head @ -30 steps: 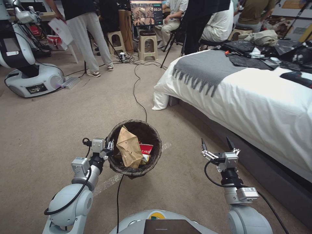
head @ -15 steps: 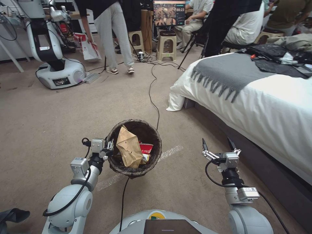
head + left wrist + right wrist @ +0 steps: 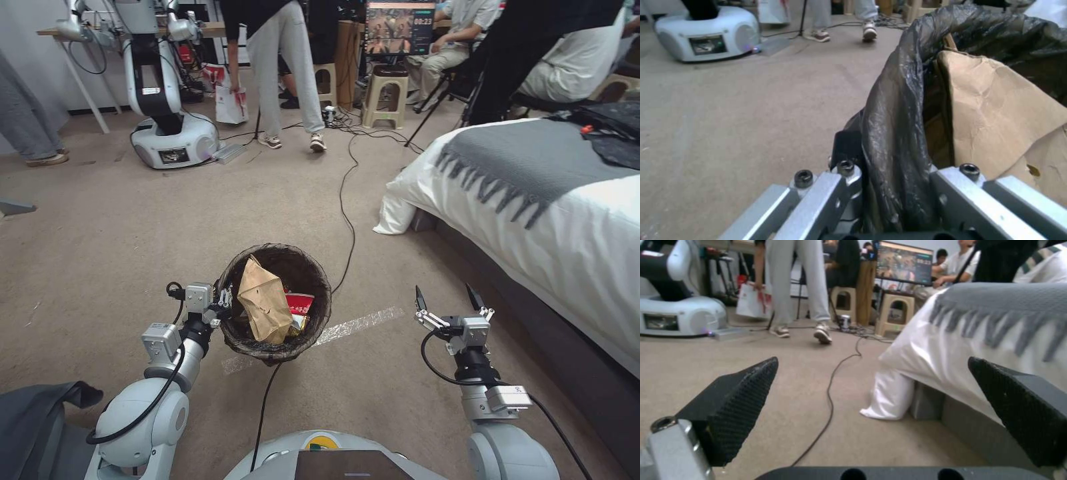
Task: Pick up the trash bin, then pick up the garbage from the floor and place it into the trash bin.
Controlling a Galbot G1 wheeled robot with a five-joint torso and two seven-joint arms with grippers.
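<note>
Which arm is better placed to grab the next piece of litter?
The right. The right gripper is open and holds nothing, while the left gripper is shut on the rim of the trash bin.

arms: chunky white rounded shells, dark joints further up, boxy silver camera modules bolted near the wrists
cables: black, looping loose beside each forearm
left gripper: silver aluminium bars with black hex screws
right gripper: pointy black fingers with a knurled grip texture, on a silver block
base: white dome, yellow round sticker, dark panel in the middle
</note>
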